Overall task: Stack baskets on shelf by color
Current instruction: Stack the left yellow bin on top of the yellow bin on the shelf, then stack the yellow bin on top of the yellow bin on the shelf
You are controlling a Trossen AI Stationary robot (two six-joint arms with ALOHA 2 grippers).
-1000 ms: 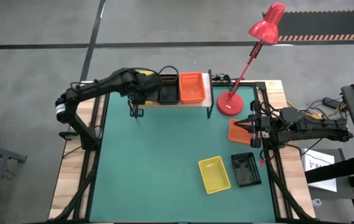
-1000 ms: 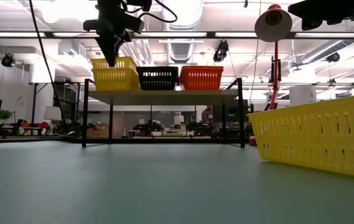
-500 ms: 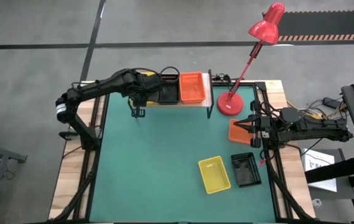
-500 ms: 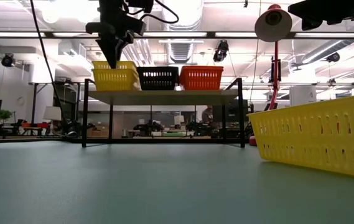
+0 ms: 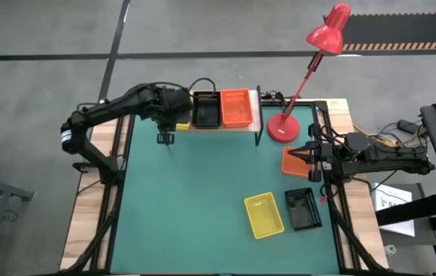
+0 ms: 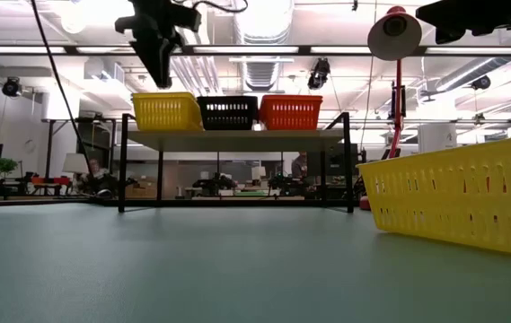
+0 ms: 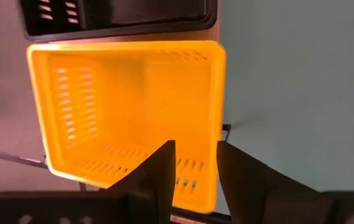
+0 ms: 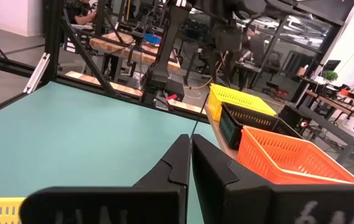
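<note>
On the light-wood shelf [image 6: 237, 139] stand a yellow basket [image 6: 167, 112], a black basket [image 6: 228, 112] and an orange-red basket [image 6: 290, 112] side by side, bottoms on the plank. The yellow one's rim is a little higher than the black one's. My left gripper [image 6: 158, 65] hangs open just above the yellow basket [image 7: 127, 106], pointing steeply down, fingers clear of it. My right gripper [image 8: 191, 155] waits shut at the table's right edge, level, above an orange-red basket [image 5: 291, 163] lying on the table.
A yellow basket [image 5: 264, 214] and a black basket [image 5: 303, 208] lie on the green mat at the near right. A pink-red desk lamp [image 5: 283, 128] stands right of the shelf, its head leaning out past the far edge. The mat's left and middle are bare.
My left gripper has opened, let go of the yellow basket and risen a little above it. That basket, which stood high and tilted on the yellow one beneath, has sunk down into it and now sits level.
</note>
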